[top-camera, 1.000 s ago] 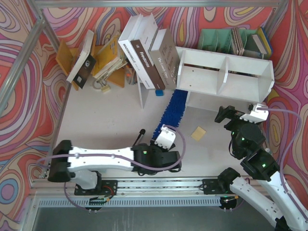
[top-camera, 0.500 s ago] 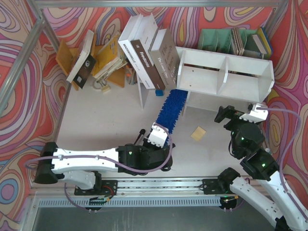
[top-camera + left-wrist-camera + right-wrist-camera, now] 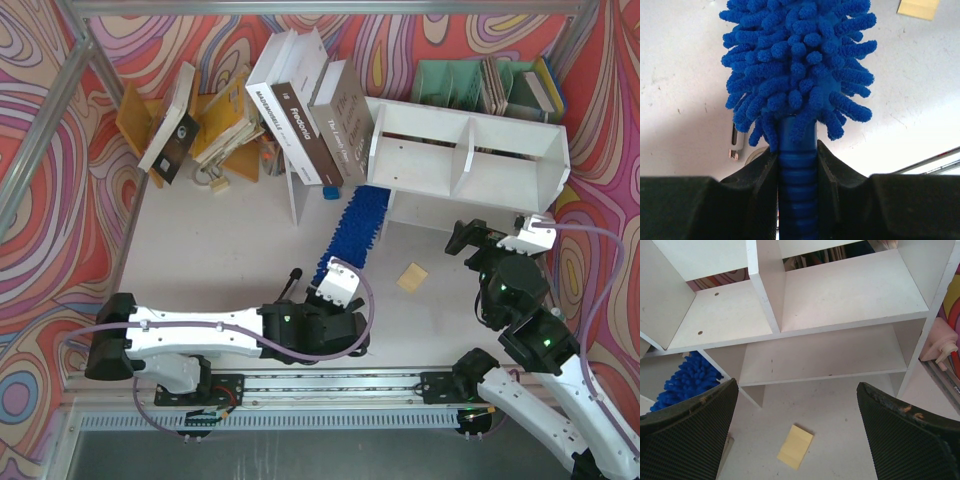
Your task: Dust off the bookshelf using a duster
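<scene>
The duster (image 3: 358, 228) is held slanted over the table, its blue shaggy head (image 3: 797, 65) reaching to the left foot of the bookshelf (image 3: 510, 160). My left gripper (image 3: 328, 268) is shut on the duster's ribbed blue handle (image 3: 797, 175), well above the table. My right gripper (image 3: 462, 238) hovers in front of the bookshelf (image 3: 840, 295), open with nothing between its fingers (image 3: 910, 430). In the right wrist view the duster head (image 3: 687, 380) shows at the shelf's lower left corner.
A yellow sticky note (image 3: 411, 277) lies on the table before the shelf. Leaning books (image 3: 305, 115) rest on a thin white panel (image 3: 297, 195) left of the shelf. A green file organiser (image 3: 455, 82) stands behind it. A small black tool (image 3: 291, 285) lies by my left wrist.
My left arm shifted left with the duster half a second ago and has swung back to the right. The duster's tip stays at the shelf's left foot. The right arm has not moved.
</scene>
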Controlling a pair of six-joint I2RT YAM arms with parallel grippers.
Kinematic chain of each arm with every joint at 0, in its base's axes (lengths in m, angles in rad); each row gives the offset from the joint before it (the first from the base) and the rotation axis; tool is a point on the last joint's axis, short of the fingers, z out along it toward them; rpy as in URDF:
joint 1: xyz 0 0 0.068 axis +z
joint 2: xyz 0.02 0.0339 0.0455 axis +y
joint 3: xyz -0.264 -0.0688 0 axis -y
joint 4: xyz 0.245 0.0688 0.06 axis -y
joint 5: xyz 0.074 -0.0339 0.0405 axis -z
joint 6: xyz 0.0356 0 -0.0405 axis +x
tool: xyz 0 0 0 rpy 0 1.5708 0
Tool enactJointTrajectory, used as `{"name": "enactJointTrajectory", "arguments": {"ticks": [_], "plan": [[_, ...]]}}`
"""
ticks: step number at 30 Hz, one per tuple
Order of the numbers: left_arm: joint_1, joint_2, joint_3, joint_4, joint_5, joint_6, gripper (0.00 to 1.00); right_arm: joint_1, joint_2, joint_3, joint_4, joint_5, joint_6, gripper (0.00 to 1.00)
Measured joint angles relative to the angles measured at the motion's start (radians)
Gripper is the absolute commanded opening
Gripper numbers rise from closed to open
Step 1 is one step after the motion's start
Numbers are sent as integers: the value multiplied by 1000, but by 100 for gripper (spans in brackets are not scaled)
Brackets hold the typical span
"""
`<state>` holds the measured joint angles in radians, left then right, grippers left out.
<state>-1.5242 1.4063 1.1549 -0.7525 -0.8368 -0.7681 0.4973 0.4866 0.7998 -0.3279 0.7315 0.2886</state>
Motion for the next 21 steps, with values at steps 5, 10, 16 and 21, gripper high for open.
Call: {"name": "enactJointTrajectory", "arguments": {"ticks": [5, 10, 16, 21], "plan": [[0, -11, 29, 4, -36, 31, 0, 0, -3, -2, 0, 0, 0, 90], [0, -49, 29, 45, -67, 69, 0, 0, -10, -3, 0, 0, 0, 90], [0, -48, 29, 52, -77, 84, 0, 0, -9, -3, 0, 0, 0, 89], [0, -48, 29, 52, -84, 76, 0, 0, -9, -3, 0, 0, 0, 90]]}}
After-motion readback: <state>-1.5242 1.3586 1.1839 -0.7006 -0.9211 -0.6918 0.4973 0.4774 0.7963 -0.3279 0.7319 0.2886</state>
